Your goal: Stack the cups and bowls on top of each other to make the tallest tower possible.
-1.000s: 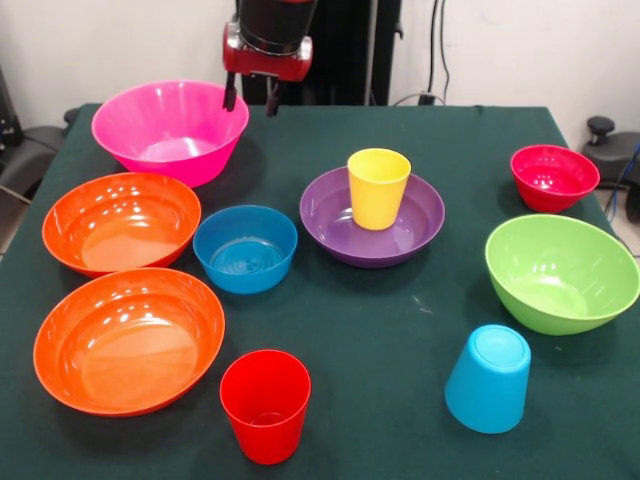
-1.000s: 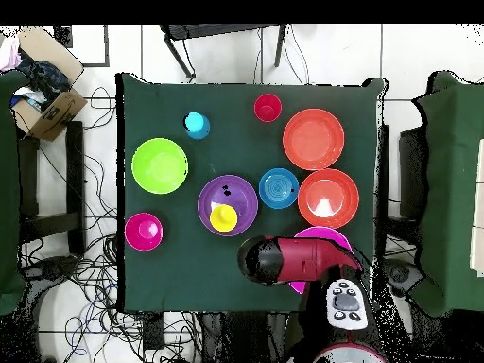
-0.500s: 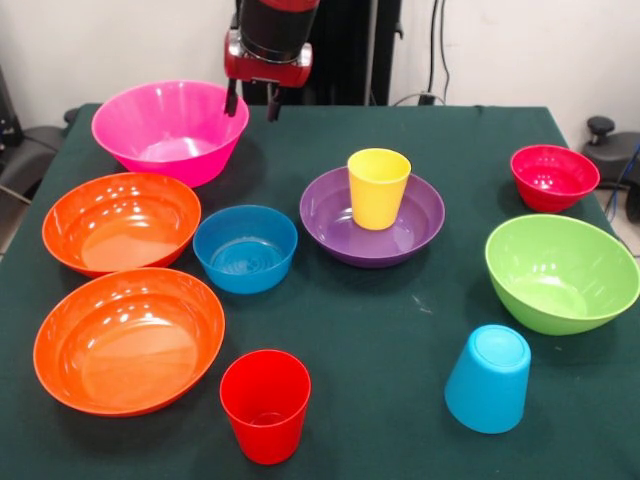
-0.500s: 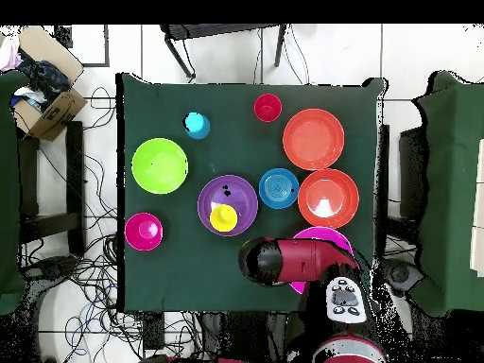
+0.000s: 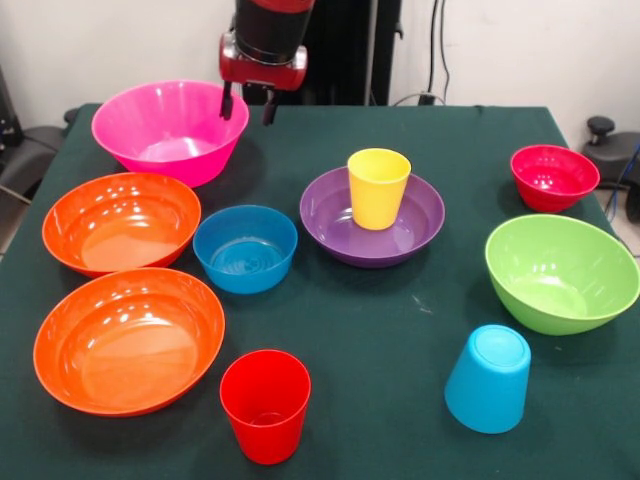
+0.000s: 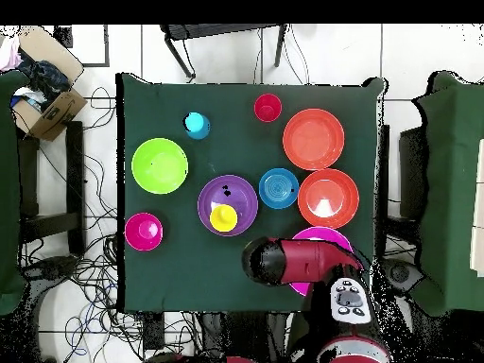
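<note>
End effector (image 5: 248, 103) slightly lower, perhaps.

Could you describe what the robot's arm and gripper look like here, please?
The arm is a thick round tube, black and red, ending in a red collar. The gripper below it has two short, thin, dark fingers. From overhead the arm is glossy red with a round black end, and a grey panel with dark buttons sits near its base.

Tool (image 5: 248, 104) hangs parted beside magenta bowl (image 5: 170, 130).
</note>
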You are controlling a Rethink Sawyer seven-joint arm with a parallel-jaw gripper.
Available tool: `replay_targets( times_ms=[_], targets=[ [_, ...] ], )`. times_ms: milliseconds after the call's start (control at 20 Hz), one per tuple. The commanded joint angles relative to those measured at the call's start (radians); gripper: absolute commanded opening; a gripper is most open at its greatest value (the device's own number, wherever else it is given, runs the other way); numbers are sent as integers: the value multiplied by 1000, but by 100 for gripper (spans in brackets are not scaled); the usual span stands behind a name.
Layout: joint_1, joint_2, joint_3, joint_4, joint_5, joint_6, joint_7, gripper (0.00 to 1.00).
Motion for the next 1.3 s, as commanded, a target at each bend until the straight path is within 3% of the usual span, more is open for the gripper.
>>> replay_targets(
  times_ms=[50, 1050, 1100, 1300],
  targets=[
    [-43, 78, 68, -94, -58, -118, 54, 100],
    [-48, 118, 63, -129, -63, -121, 50, 100],
    [-34, 120, 51, -133, -65, -121, 58, 0],
    [-34, 117, 53, -132, -55, -111, 63, 0]
  ],
)
